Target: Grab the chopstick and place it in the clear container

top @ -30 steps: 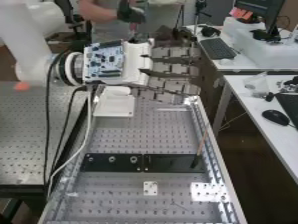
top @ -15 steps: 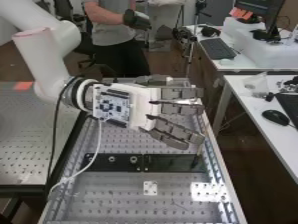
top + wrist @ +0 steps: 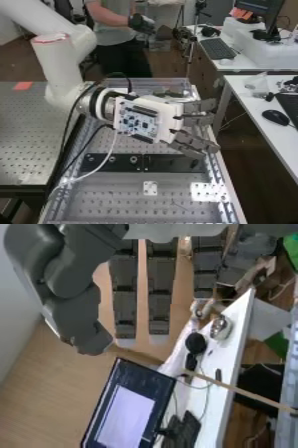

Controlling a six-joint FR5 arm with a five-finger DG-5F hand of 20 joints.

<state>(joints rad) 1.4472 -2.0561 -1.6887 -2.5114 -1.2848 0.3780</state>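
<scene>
In the high view the hand (image 3: 170, 119) is over the right half of the bench, back upward, its fingers straight and spread toward the right edge. The wrist view has the hand (image 3: 159, 294) open too, with straight fingers and the thumb apart from them. A thin wooden chopstick (image 3: 233, 388) runs slantwise past the fingertips there; nothing is curled round it, and whether it touches the thumb I cannot tell. At the bench's far end sits the clear container (image 3: 156, 80), beyond the hand.
A black plate (image 3: 110, 162) with round holes lies across the bench under the hand's near side. Nearer are a small white plate (image 3: 150, 188) and a metal rail (image 3: 229, 197) along the right edge. Cables hang from the wrist. A side table (image 3: 256, 117) stands to the right.
The hand has come from the far part of the bench nearer and to the right, uncovering the clear container. Its fingers now cover where the upright chopstick stood at the right edge.
</scene>
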